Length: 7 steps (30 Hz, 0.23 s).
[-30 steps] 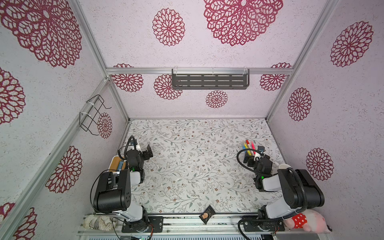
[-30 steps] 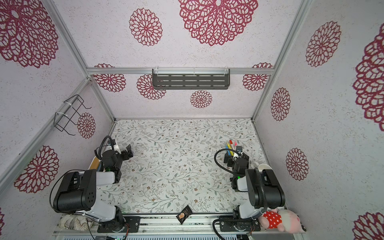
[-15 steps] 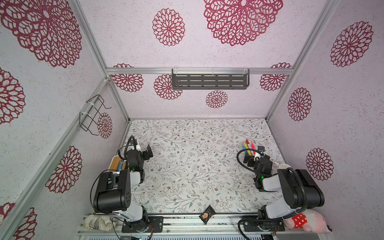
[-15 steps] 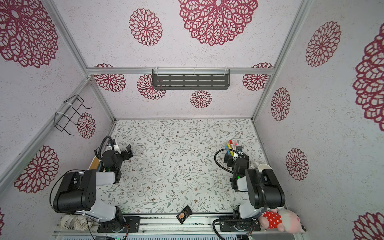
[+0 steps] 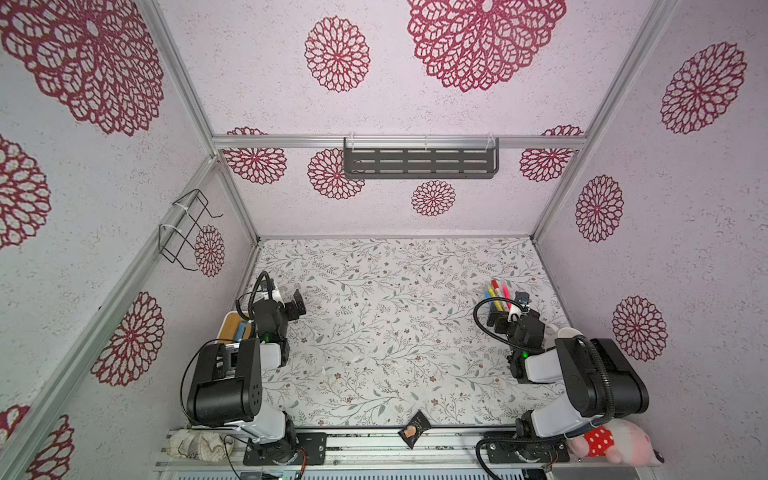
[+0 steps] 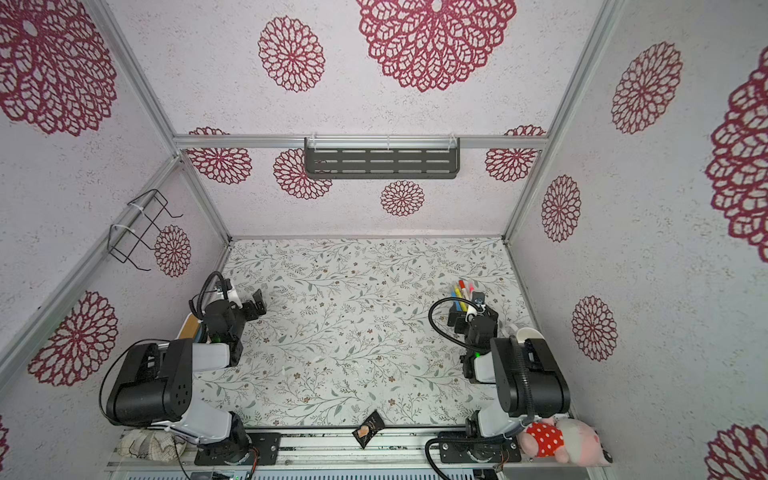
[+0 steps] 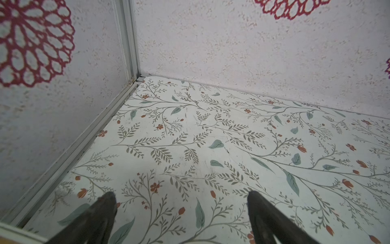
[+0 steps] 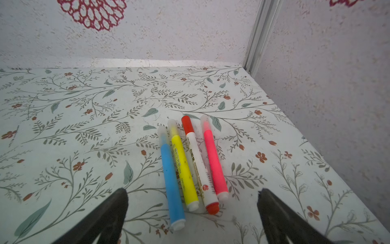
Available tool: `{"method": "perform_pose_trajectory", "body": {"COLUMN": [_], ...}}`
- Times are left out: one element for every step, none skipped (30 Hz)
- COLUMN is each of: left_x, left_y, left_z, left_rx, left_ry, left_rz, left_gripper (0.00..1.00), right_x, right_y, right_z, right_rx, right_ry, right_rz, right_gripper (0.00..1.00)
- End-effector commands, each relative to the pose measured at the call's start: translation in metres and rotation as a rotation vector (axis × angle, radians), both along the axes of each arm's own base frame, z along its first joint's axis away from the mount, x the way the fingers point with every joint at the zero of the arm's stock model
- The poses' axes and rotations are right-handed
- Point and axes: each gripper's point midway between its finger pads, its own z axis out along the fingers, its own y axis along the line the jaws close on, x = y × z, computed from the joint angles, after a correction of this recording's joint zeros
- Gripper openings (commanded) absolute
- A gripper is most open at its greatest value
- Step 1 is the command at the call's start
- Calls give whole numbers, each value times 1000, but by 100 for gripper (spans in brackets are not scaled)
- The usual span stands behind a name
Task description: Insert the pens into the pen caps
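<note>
the right wrist view tells the pens [image 8: 193,166] apart best: blue, yellow, white and pink, lying side by side on the table [image 8: 84,126] just beyond the right gripper [image 8: 192,193], its fingers spread wide and holding nothing. a red pen cap [image 8: 187,124] sits on the white one (the others wear clear ones). in both top views they are a small bright cluster near the right wall [image 5: 665,291]. the left wrist view shows floral table beyond the left gripper [image 7: 180,196], equally wide. both arms are folded low, wrists aimed at the back wall [image 5: 395,208].
</note>
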Motion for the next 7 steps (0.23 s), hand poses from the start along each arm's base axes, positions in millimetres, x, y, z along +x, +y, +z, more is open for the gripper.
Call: {"method": "perform_pose_trajectory", "body": {"left_x": [1, 1, 2, 1, 2, 1, 1], "left_y": [1, 1, 1, 1, 1, 1, 1], "left_z": [9, 9, 10, 10, 10, 9, 9], "left_rx": [18, 18, 19, 20, 19, 20, 19], "left_ry": [-21, -23, -27, -28, -26, -26, -25], "left_rz": [3, 4, 3, 3, 3, 3, 3], "left_gripper": [99, 99, 99, 99, 99, 99, 99], "right_x": [5, 5, 6, 6, 6, 5, 5], "right_y": [-4, -4, -3, -3, -3, -4, -4], "right_z": [20, 20, 19, 20, 20, 20, 20], "right_rx": [13, 10, 10, 9, 10, 9, 11], "right_ry": [-69, -65, -63, -65, -66, -66, -68], "right_rz": [-23, -23, -22, -22, -21, -22, -22], "right_gripper": [99, 99, 99, 99, 99, 99, 99]}}
